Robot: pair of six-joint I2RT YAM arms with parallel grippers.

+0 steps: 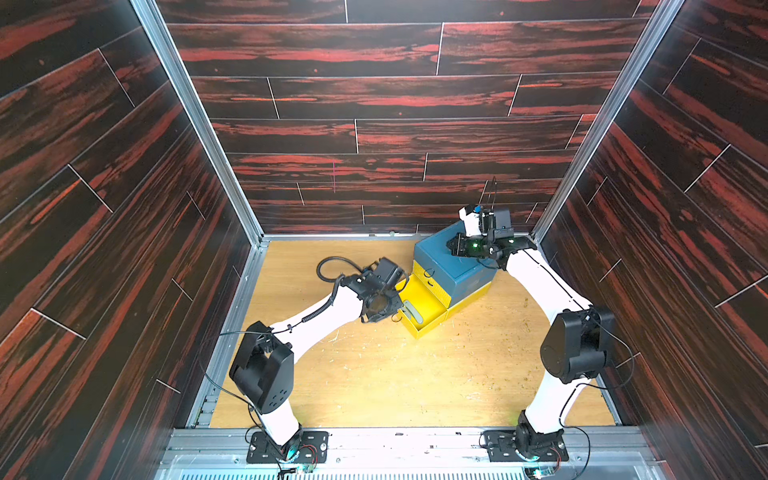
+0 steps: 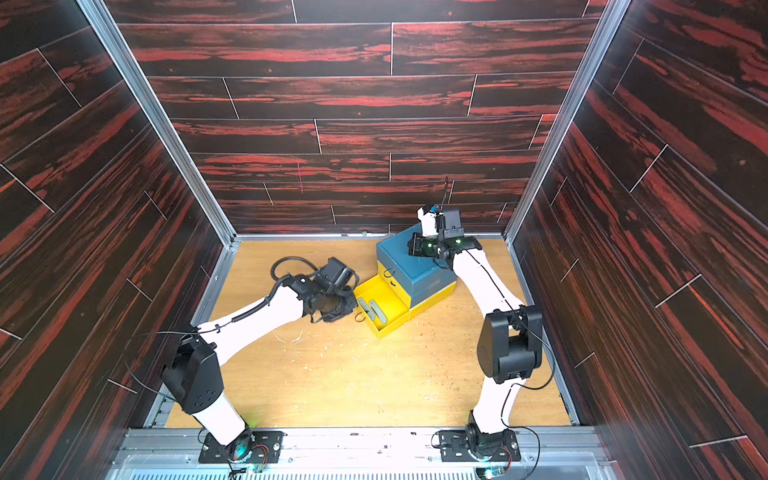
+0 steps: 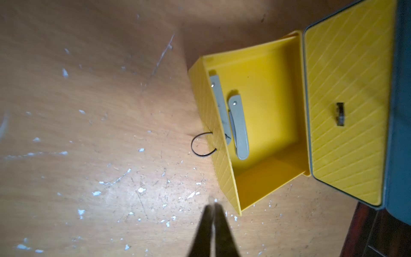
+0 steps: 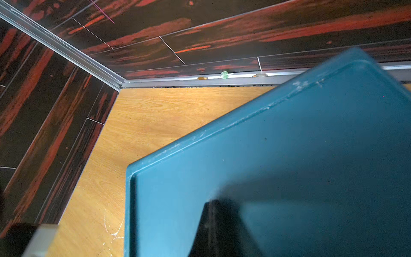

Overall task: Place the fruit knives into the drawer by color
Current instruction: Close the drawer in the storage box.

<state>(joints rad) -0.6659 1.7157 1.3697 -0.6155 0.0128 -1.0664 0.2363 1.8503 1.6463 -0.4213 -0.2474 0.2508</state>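
Our left gripper (image 3: 212, 207) hangs closed and empty just outside the open yellow drawer (image 3: 251, 51), where two grey-green knives (image 3: 239, 129) lie.

From the left: its jaws are pressed together over the table (image 1: 374, 374), near a front corner of the drawer and not far from the wire loop (image 3: 201, 145). Just behind that front wall the knives lie side by side, their long axes along the wall and across the sliding direction. We judge the left arm nearer for pushing the drawer home. Further right, our right gripper (image 4: 212, 204) is closed on nothing, low over the blue cabinet (image 1: 457, 266); whether it touches, we cannot tell. The table is scratched light wood. Dark red-streaked panels (image 1: 374, 95) wall the room.
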